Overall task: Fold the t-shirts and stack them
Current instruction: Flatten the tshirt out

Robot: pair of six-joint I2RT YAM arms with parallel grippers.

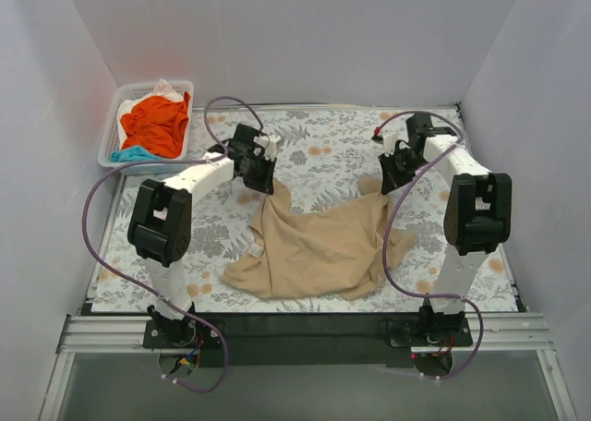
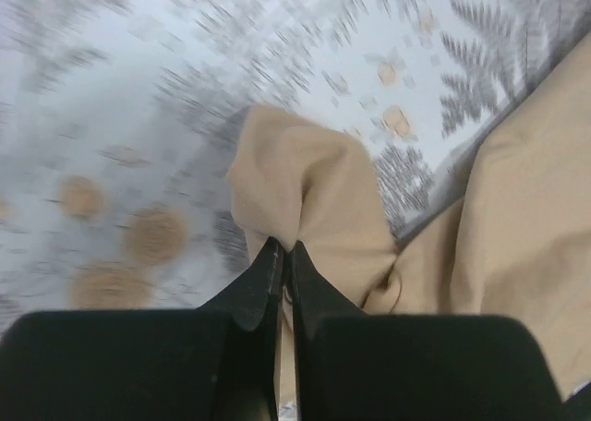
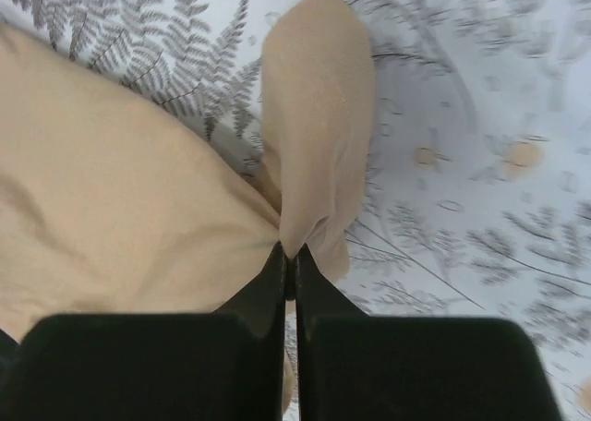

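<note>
Left gripper [image 2: 282,253] jaws pressed together on a corner of the tan shirt [image 1: 314,246], cloth bunched and poking up past the tips; right gripper [image 3: 288,253] same, pinching another corner flap. From the top view both pinch points are on the shirt's far edge, one at the far-left end and one at the far-right, and the cloth sags between them down onto the cover [image 1: 323,144]

Progress, my read: very early
- tan shirt sits mid-table, crumpled, partly lapped over itself, not laid flat
- no fold made, no stack anywhere
- looks like the spread-out step before a first fold

Left to do:
- flatten and fold tan shirt
- orange shirt [image 1: 159,124], teal piece [image 1: 129,153] and white piece [image 1: 164,90] are all heaped in the basket [image 1: 106,137] at the far-left corner, well apart from both grippers, not yet started
- then stack the lot, so nearly everything remains

Surface: printed cover, grey fern leaves and orange blots on white, lying flat over the whole table. Blurred in both wrist views, so no fine detail there. Dark bar [image 1: 295,327] runs along the near edge where the bases bolt on

Room: plain white walls [image 1: 277,33] box the table in on three sides, even light, purple cables [image 1: 86,220] loop off each arm, the right one passing across the shirt's right side
</note>
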